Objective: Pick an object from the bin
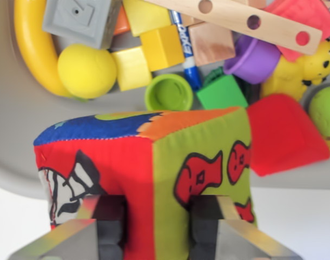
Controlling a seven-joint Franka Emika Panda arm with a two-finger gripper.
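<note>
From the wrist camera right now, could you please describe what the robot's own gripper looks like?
Only the gripper fingertips show, at the bottom edge. Two fingers carry dark grey, matte pads that look like rubber or foam, blocky and squared off. Outside each pad is an angled, lighter metallic-looking piece, blurred and glossy, picking up coloured reflections. No cables, labels or markings are visible, and the arm itself is out of frame.

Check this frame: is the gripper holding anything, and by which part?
Yes. The gripper holds the fabric cube by its lower end in the wrist view, one finger on the red face and the other on the green face, above the bin.
</note>
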